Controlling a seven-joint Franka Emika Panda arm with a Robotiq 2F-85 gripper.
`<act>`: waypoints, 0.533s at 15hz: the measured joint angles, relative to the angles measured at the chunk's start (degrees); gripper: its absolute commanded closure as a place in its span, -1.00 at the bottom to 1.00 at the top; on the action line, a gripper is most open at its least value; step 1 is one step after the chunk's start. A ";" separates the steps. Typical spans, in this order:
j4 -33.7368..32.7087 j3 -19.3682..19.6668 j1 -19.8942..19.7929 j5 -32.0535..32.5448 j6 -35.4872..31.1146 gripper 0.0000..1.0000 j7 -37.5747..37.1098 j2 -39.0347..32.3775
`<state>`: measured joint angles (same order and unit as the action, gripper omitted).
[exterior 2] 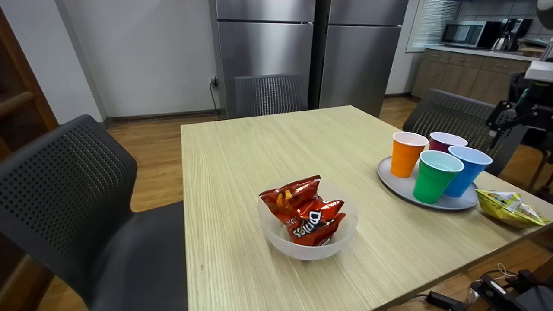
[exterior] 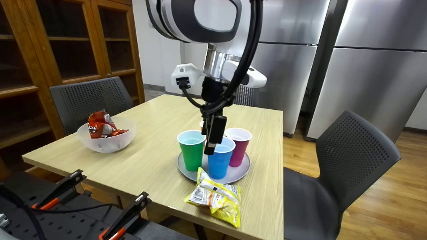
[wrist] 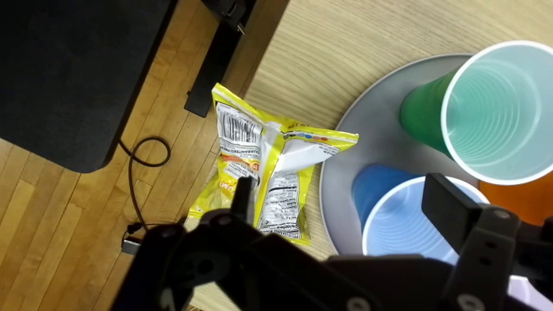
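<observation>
Currently my gripper [wrist: 341,195] hangs by the blue cup [exterior: 221,162], jaws free and spread wide; the yellow bag [exterior: 217,200] lies at the near end of the table [exterior: 153,133], beside the gray plate [exterior: 242,170].

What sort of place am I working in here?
Probably an office break room or shared kitchen, though a home is possible: two tall steel fridges, a microwave above low cabinets, and matching dark chairs at the table.
</observation>
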<state>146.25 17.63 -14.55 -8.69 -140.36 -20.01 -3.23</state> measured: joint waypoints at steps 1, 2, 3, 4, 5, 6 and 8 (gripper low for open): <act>0.00 0.00 0.00 -0.01 0.00 -1.00 0.00 0.00; 0.00 0.00 0.00 -0.01 0.00 -1.00 0.00 0.00; 0.00 0.00 0.00 -0.01 0.00 -1.00 0.00 0.00; 0.00 0.00 0.00 -0.01 0.00 -1.00 0.00 0.00; 0.00 0.00 0.00 0.00 -0.01 -1.00 0.00 -0.01; 0.00 0.00 0.00 0.00 -0.05 -1.00 0.00 -0.09; 0.00 0.00 0.00 -0.54 -0.40 -1.00 -0.03 -0.61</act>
<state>146.25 17.64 -14.55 -9.23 -140.76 -20.05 -3.84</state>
